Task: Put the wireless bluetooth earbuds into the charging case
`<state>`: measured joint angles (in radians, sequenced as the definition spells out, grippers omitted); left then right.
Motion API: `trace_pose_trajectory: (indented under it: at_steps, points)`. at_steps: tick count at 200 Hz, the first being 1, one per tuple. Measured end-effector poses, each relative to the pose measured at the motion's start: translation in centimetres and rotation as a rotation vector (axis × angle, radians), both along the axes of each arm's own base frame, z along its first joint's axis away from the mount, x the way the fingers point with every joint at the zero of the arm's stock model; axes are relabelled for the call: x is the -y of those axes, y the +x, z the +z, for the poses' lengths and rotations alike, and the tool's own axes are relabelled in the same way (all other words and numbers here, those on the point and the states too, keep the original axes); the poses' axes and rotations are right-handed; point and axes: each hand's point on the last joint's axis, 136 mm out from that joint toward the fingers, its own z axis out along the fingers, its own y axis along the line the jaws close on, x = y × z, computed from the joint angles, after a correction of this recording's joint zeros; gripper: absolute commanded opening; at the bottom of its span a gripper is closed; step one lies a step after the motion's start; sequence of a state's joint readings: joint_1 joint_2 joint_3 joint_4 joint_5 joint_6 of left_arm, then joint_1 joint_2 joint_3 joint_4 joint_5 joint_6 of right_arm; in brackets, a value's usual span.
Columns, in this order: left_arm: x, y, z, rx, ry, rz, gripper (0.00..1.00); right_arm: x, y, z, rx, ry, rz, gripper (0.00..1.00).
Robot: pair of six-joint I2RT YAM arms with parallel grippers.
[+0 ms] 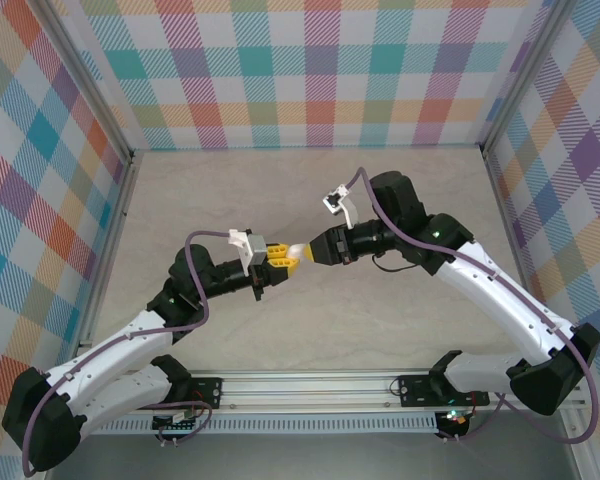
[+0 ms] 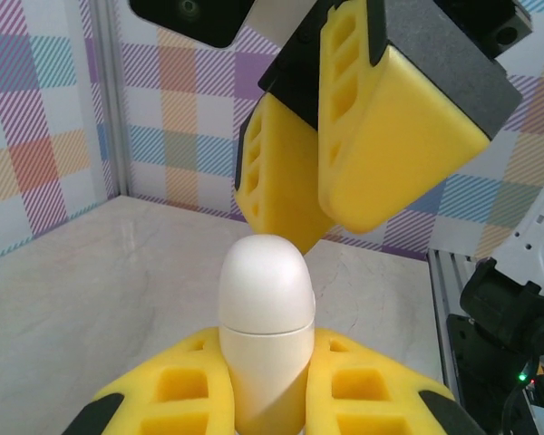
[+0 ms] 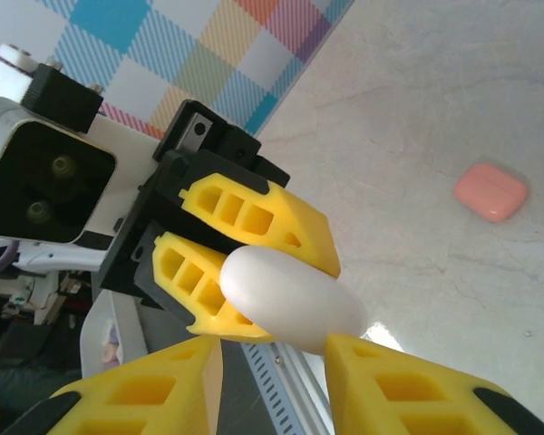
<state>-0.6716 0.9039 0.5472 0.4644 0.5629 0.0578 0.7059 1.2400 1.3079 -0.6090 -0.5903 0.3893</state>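
Left pincer (image 2: 267, 344) is pinching the white case (image 2: 265, 281) by its lower body, jaws pressed tight on it, dome end sticking out past the fingertips; right pincer (image 3: 276, 355) sits just beyond the left pincer's tips, fingers partly spread to either side of the dome; can't tell if its pads touch the shell, I'd call it not gripping; pink case (image 3: 491, 190) lies shut on the table (image 3: 408, 100), well apart from the left pincer; white case looks shut too, seam ringing it just past the left pincer's tips.

Handling, my read: light, rigid glossy plastic, rounded all over so slippery, likely to squirt out of a pinch on the curve; hinge and lid are the weak part, shell tough enough; left pincer's hold belongs below the seam, never across it or the lid can't lift; I'd take the lid with the right pincer on the dome's flanks just above the seam, light squeeze, then lever it up; hinge side I can't tell.
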Motion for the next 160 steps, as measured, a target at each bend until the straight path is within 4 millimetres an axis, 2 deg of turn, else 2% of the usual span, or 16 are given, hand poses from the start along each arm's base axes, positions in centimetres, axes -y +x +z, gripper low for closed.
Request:
trace_pose_trajectory:
  at_steps: [34, 74, 94, 120, 139, 150, 160]
  points:
    - [0.0, 0.2, -0.2, -0.021, 0.002, 0.006, 0.00, 0.3, 0.6, -0.2, 0.031, -0.026, -0.055, 0.27]
    - [0.1, 0.1, 0.3, -0.022, -0.010, 0.002, 0.00, 1.8, 1.2, 2.4, 0.161, -0.001, -0.142, 0.28]
    - [0.1, 0.2, 0.5, -0.028, -0.017, 0.002, 0.00, 1.4, 1.8, 3.0, 0.188, 0.008, -0.148, 0.28]
    - [0.2, 0.4, 1.0, -0.035, -0.025, 0.002, 0.00, -0.7, 2.0, 1.3, 0.192, -0.037, -0.109, 0.27]
    - [0.2, 0.6, -0.4, -0.094, 0.008, 0.011, 0.00, -1.6, 2.2, 0.2, 0.216, -0.078, -0.109, 0.28]
    - [0.3, 0.6, -0.9, -0.112, 0.021, 0.008, 0.00, -1.9, 2.1, -0.2, 0.222, -0.091, -0.107, 0.30]
    - [0.3, 0.6, -1.1, -0.121, 0.026, 0.008, 0.00, -2.0, 2.1, -0.3, 0.231, -0.100, -0.109, 0.37]
